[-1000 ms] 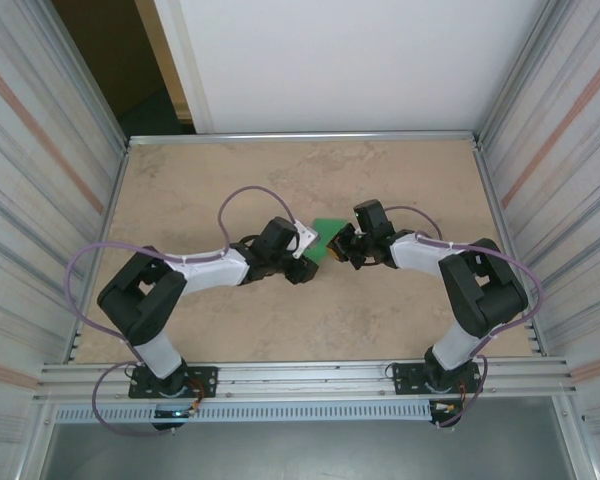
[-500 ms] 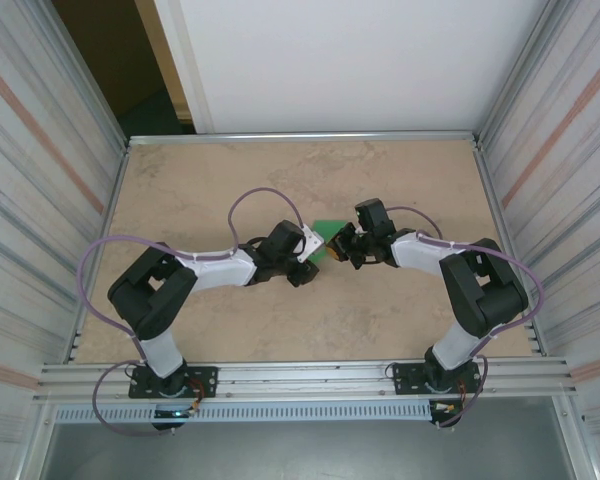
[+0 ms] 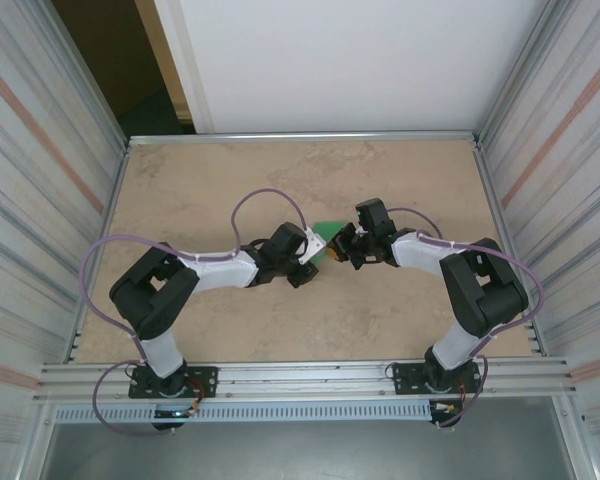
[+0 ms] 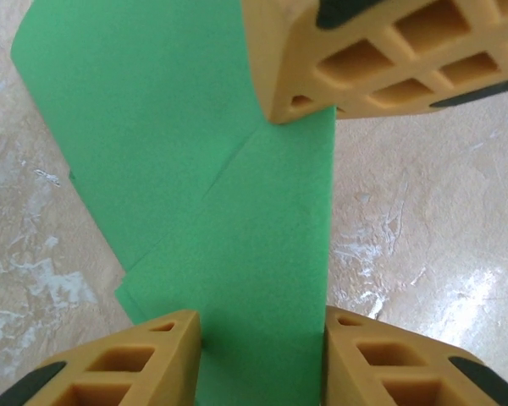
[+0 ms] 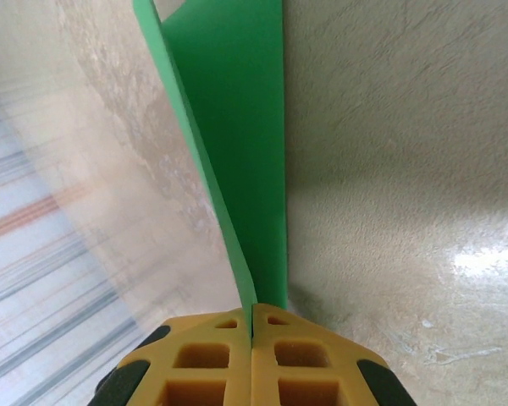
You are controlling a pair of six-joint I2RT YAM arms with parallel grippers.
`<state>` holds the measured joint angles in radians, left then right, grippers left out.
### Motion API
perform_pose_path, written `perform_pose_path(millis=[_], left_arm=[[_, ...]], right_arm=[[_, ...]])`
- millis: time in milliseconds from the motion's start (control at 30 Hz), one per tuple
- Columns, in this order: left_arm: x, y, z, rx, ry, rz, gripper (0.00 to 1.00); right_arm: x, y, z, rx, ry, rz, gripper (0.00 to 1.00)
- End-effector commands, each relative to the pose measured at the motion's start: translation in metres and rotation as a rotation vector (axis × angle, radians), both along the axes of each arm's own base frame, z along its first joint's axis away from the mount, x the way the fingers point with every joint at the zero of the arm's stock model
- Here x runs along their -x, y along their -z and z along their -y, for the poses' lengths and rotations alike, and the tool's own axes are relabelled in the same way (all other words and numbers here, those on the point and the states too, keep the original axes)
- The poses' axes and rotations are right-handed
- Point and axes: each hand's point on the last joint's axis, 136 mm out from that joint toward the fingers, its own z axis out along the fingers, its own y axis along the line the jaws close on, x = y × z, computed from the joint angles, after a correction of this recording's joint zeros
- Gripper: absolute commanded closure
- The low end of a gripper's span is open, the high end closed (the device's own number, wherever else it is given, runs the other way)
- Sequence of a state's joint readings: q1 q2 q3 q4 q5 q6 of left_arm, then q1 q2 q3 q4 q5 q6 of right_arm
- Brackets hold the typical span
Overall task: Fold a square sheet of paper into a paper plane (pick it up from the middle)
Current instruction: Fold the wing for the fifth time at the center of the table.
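The green sheet of paper point(image 3: 328, 231) sits mid-table between the two grippers, folded into overlapping layers with a diagonal crease point(image 4: 195, 152). It is a folded strip, not a dart shape. My left gripper point(image 3: 314, 250) is open, and its two yellow fingertips straddle the near end of the paper point(image 4: 262, 372). My right gripper point(image 3: 341, 246) is shut on the paper's edge point(image 5: 254, 315), and the strip point(image 5: 237, 127) stands up from its fingertips. In the left wrist view the right gripper's yellow fingers point(image 4: 381, 51) press on the far end of the paper.
The beige stone-patterned table point(image 3: 230, 190) is ringed by a metal rail point(image 3: 300, 136) at the back and corrugated walls point(image 3: 40, 200) on both sides. The two grippers are nearly touching over the paper.
My left arm has lowered its gripper a little, turned it slightly and closed it a bit. The right gripper and the paper have held still.
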<state>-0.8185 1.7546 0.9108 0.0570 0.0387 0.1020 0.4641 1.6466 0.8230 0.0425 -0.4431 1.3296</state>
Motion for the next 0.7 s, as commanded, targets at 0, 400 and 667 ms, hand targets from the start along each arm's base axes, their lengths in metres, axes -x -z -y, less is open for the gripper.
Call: perform_pose_path(millis=[0,400,667], left_arm=[[-0.003,0.002,0.003,-0.017,0.010,0.027,0.63],[0.000,0.005,0.001,-0.018,0.009,0.005,0.80],[0.006,0.009,0.004,0.002,0.019,-0.046,0.83]], right_arm=[[-0.005,-0.015,-0.003,-0.030,0.011,0.003,0.94],[-0.008,-0.015,0.024,0.076,0.023,0.041,0.38],[-0.013,-0.020,0.057,0.133,0.057,0.060,0.33]])
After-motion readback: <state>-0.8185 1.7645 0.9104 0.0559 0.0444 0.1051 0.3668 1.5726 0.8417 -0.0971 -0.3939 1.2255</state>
